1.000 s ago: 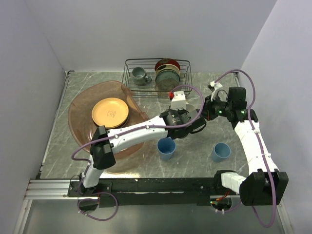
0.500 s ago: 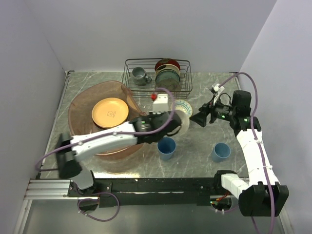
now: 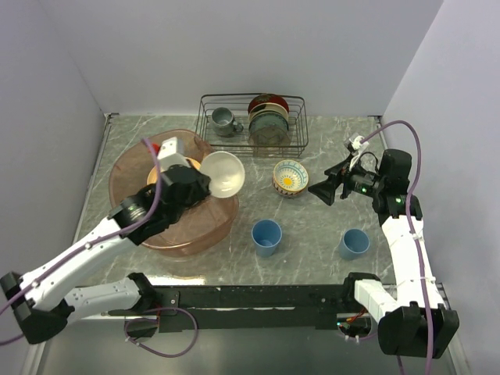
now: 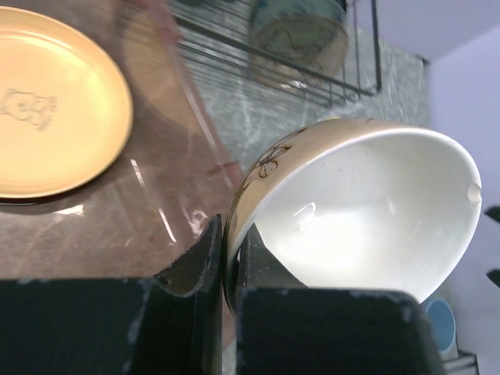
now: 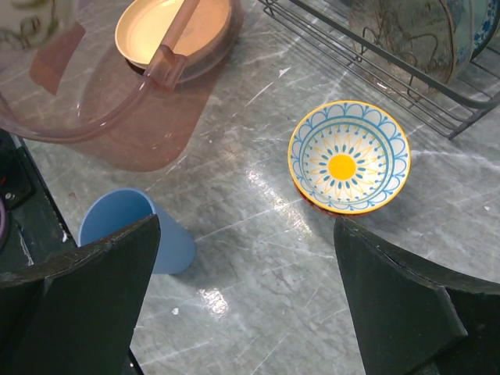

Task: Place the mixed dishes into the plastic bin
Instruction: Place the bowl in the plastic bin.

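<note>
My left gripper [image 3: 206, 182] is shut on the rim of the cream bowl [image 3: 223, 173], holding it tilted over the right rim of the plastic bin [image 3: 123, 168]. Up close, its fingers [image 4: 230, 238] pinch the wall of the bowl [image 4: 367, 211], one inside and one outside. A yellow-orange plate [image 4: 55, 101] lies in the bin. The red-patterned bowl [image 3: 290, 177] stands on the table, blue and yellow inside [image 5: 349, 156]. My right gripper [image 3: 322, 190] hovers just right of it, open and empty [image 5: 246, 223]. Two light-blue cups [image 3: 266, 236] [image 3: 355, 243] stand nearer the front.
The black wire rack [image 3: 297, 129] stands at the back with a grey mug [image 3: 224, 120] and upright dark plates [image 3: 269, 117]. The bin's flared rim [image 5: 117, 117] reaches toward the left cup [image 5: 133, 230]. Walls close the table on three sides.
My left arm swung left, carrying the cream bowl from mid-table to over the bin's right rim. My right gripper opened nearly in place; the patterned bowl now stands uncovered.
</note>
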Robot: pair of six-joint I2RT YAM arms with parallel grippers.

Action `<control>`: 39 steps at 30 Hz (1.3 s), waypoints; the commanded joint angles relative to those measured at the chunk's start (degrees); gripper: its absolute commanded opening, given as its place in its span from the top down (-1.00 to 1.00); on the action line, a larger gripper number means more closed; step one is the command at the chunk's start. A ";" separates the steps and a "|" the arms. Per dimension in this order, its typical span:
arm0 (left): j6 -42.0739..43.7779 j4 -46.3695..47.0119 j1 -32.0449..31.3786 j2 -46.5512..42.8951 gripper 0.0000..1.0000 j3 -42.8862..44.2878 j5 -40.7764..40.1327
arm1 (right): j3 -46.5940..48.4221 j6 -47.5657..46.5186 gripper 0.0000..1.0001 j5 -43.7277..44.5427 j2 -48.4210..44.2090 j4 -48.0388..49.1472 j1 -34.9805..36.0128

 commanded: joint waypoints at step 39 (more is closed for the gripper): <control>2.40 6.43 25.12 6.86 0.93 -14.85 20.82 | 0.09 -0.46 -1.00 1.42 1.55 1.68 -0.46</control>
